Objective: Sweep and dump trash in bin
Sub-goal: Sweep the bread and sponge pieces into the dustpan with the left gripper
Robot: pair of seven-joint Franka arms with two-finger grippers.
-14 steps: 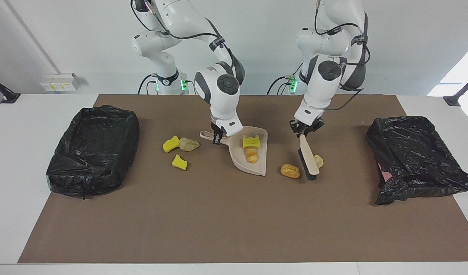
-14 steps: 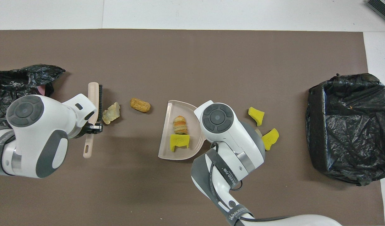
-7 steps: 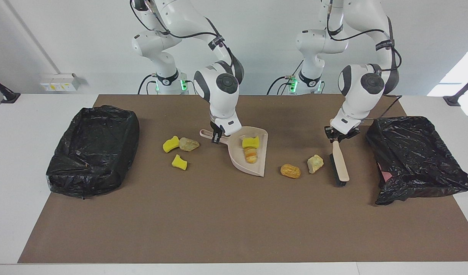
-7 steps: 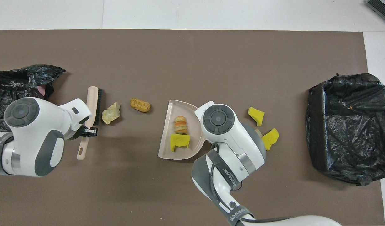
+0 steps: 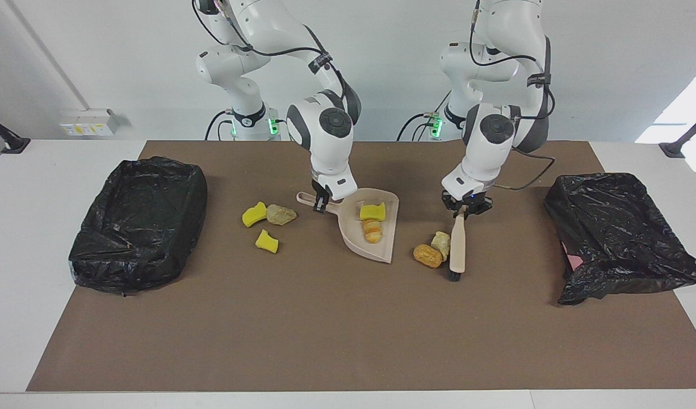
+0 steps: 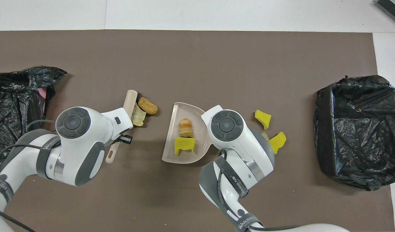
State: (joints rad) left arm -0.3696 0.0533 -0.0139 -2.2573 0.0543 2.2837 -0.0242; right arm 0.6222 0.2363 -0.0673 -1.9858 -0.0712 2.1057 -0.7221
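L gripper clamps brush, two lumps touching it. R gripper clamps dustpan handle; two pcs inside.

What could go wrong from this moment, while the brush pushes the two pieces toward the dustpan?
1. The brush touches the pale lump, which presses on the brown lump; a bare gap separates them from the dustpan, so one may roll past its open edge.
2. The dustpan already holds a yellow chunk and a striped lump; incoming pieces could knock them out.
3. The right gripper holds only the dustpan handle, so a push may turn it.
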